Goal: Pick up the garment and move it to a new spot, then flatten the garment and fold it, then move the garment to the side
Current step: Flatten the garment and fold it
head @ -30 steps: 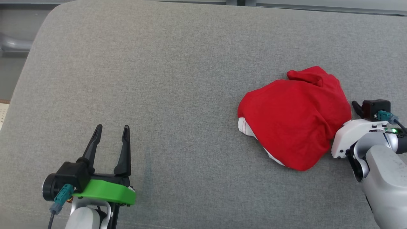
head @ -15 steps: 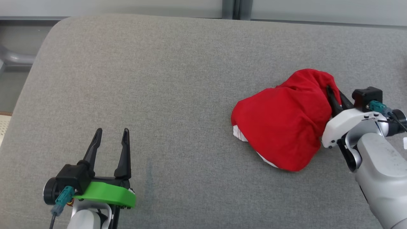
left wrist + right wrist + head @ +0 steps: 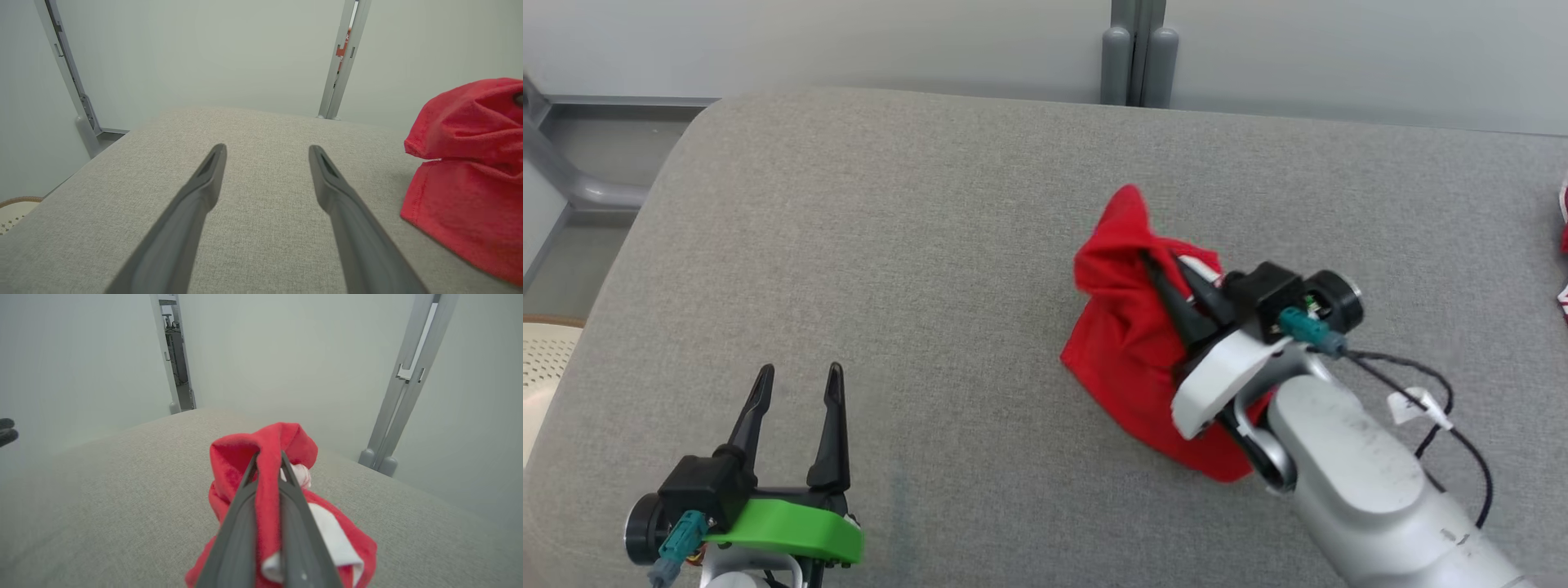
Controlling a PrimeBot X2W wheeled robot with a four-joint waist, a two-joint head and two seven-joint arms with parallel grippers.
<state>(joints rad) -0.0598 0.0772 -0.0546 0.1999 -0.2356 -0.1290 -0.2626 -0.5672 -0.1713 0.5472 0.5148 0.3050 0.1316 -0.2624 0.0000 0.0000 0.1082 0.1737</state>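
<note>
While hovering at seven o'clock over the grey cushion (image 3: 931,245), spreads the left gripper (image 3: 800,369) wide around nothing. Toward three o'clock, clamps the right gripper (image 3: 1161,260) tight on a bunched fold of the red garment (image 3: 1123,343), just right of centre, cloth draping below the grip.

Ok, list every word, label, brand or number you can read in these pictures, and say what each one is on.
No text is readable anywhere.
White tag dangling at the right of the head view: too small to read, if printed at all.
Orange-red patch in the gap of the grey post: blurred, unreadable.
Red garment: no print showing.
</note>
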